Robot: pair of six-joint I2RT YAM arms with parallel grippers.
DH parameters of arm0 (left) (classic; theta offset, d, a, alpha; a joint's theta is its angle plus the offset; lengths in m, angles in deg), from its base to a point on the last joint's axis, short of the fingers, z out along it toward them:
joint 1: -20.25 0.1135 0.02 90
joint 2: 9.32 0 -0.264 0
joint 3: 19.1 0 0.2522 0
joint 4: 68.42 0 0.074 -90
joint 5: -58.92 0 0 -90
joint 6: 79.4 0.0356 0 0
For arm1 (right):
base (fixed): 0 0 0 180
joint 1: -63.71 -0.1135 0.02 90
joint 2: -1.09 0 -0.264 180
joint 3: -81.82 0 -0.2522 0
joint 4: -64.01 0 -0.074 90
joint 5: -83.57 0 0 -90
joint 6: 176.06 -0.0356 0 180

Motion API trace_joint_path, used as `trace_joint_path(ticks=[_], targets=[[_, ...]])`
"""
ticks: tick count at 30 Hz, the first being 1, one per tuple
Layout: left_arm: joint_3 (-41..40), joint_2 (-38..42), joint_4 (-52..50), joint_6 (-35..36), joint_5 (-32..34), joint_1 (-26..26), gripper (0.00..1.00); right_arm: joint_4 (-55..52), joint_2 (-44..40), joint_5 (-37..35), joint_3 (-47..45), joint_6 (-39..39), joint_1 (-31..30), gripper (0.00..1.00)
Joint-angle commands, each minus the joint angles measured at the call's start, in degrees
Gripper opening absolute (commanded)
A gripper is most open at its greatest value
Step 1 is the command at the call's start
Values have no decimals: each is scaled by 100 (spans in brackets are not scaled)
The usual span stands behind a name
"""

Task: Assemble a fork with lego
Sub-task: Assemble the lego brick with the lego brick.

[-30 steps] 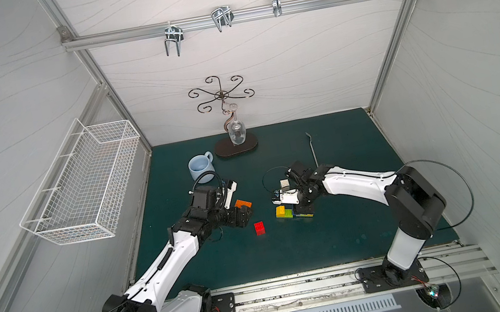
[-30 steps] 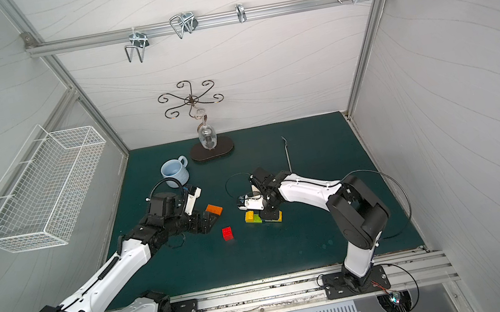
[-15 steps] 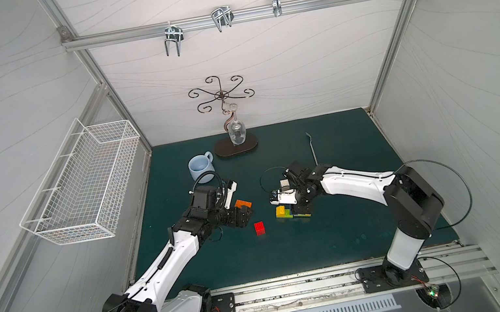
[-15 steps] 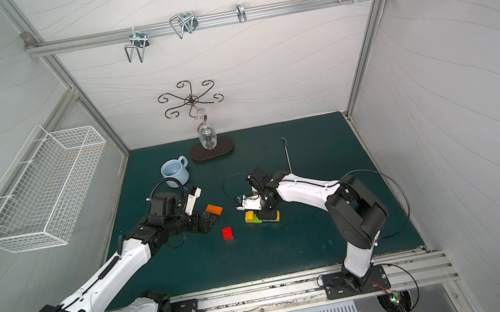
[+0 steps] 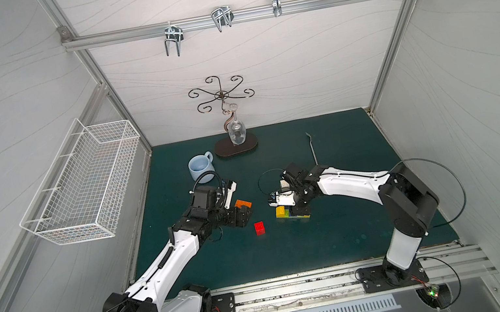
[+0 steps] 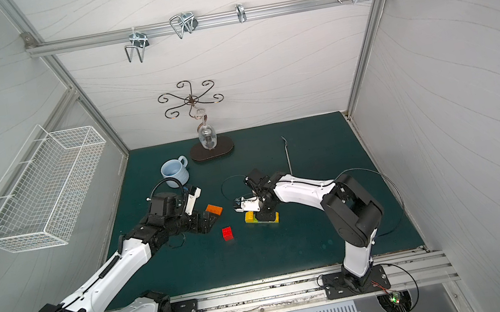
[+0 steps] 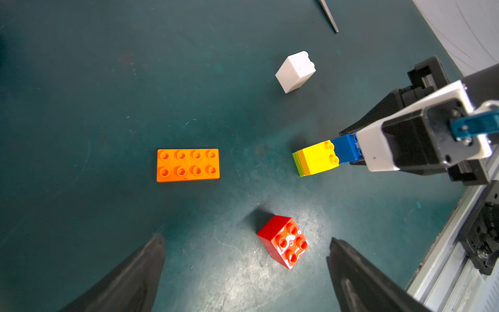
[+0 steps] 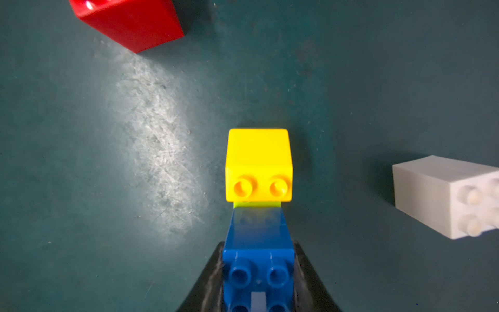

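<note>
Right now the right fingers (image 8: pixel 307 278) are shut tight on a blue brick (image 8: pixel 258 232). They hold it by its 2 sides, with its bumps up. The blue brick is just beside a yellow brick (image 8: pixel 258 154). The yellow brick stands on a green brick (image 7: pixel 296 165), and a thin bit of green shows between yellow and blue. I cannot tell if the blue brick is pushed all the way down. This little stack is the start of the fork (image 5: pixel 282 212). It sits near the middle of the desk (image 5: pixel 292 252), under the right fingers.

The left fingers (image 7: pixel 145 267) are wide open and hold nothing. They hang over the desk. A red brick (image 7: pixel 283 240) stands near their tips, but they do not touch it. A flat orange brick (image 7: pixel 188 164) with 8 bumps lies a bit past them. A white brick (image 7: pixel 295 71) stands alone near the stack. The red, orange and white bricks are all loose, apart from the stack.

At the back of the desk there is a blue mug (image 5: pixel 201 169) and a thin metal rod with a bent tip.
</note>
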Motion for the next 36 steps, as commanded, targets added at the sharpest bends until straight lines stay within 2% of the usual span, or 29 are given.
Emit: trace_joint_path(ticks=[1, 7, 11, 13, 14, 16, 20, 22, 24, 27, 36], targets=[[214, -131, 95, -154, 329, 34, 100, -215, 260, -187, 66, 80, -106, 0], [694, -529, -223, -609, 421, 611, 99, -275, 460, -242, 60, 42, -129, 0], [1112, -901, -544, -555, 624, 747, 97, -261, 511, -348, 12, 42, -100, 0], [1320, -1171, -646, -574, 666, 774, 92, -238, 462, -312, 3, 25, -21, 0], [1393, -1295, -660, -600, 679, 783, 88, -219, 438, -303, 4, 11, 30, 0], [1553, -1616, -695, -647, 656, 793, 70, -200, 362, -257, -31, -2, 162, 0], [1892, -2259, -924, -650, 679, 802, 48, -103, 204, -224, -150, 6, 354, 0], [2059, -2581, -1032, -623, 710, 811, 32, -42, 128, -195, -216, 6, 441, 0], [2196, -2843, -1102, -595, 741, 811, 22, 1, 91, -180, -262, 6, 487, 0], [2390, -3196, -1179, -536, 827, 819, 2, 55, 36, -153, -329, -2, 523, 0], [2862, -3876, -1155, -370, 1090, 819, 0, 144, -63, -116, -418, 6, 602, 0]])
